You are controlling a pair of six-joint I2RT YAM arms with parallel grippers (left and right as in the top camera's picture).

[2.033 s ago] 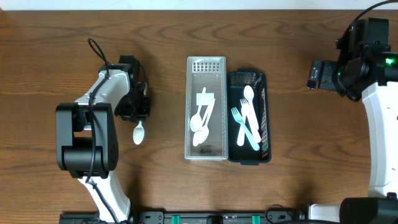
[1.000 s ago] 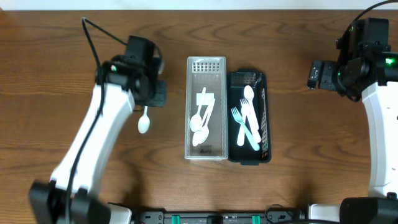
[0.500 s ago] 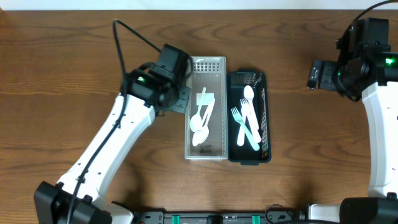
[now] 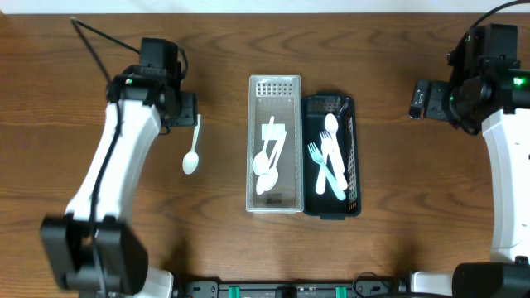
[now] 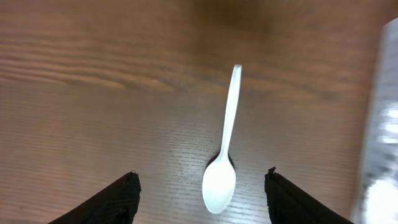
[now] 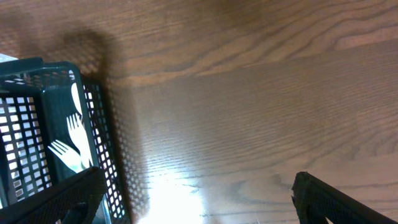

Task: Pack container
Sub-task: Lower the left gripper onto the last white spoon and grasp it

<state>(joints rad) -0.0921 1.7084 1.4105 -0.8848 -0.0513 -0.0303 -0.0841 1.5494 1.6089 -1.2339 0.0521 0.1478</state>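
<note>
A white plastic spoon [image 4: 192, 153] lies on the wooden table, left of the clear tray [image 4: 274, 81], bowl toward the front. My left gripper [image 4: 184, 112] hovers over its handle end, open and empty. In the left wrist view the spoon [image 5: 224, 155] lies flat between my spread fingertips [image 5: 124, 193]. The clear tray holds white spoons [image 4: 265, 161]. The black basket [image 4: 354, 157] beside it holds forks and a spoon [image 4: 330, 161]. My right gripper [image 4: 422, 99] is open and empty over bare table, right of the basket [image 6: 56, 124].
The clear tray's edge shows blurred at the right of the left wrist view [image 5: 382, 124]. The two containers stand side by side mid-table. Bare wood lies to the left and right of them.
My left arm has swung back from the clear tray's left edge to the upper left. The spoon is in view again on the table beneath it. The right arm has not moved.
</note>
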